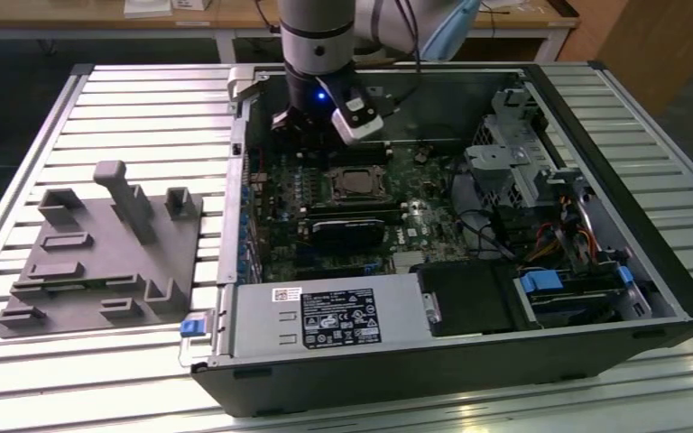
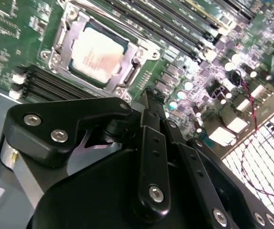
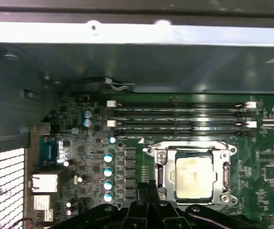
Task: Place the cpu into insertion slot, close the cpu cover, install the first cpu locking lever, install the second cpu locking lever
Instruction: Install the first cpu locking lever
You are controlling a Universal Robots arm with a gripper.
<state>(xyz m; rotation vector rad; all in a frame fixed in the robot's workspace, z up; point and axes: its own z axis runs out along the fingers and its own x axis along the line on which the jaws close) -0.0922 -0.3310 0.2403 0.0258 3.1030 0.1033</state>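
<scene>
In the upper left of the second wrist view, the cpu (image 2: pixel 97 53) sits seated, cpu cover (image 2: pixel 60 45) framing it. The gripper (image 2: pixel 152 98) is clenched empty just beside, I'd guess for pushing, not grabbing.

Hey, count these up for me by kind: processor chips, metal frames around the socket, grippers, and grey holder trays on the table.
chip: 1
metal frame: 1
gripper: 1
grey tray: 1
Total: 4
</scene>
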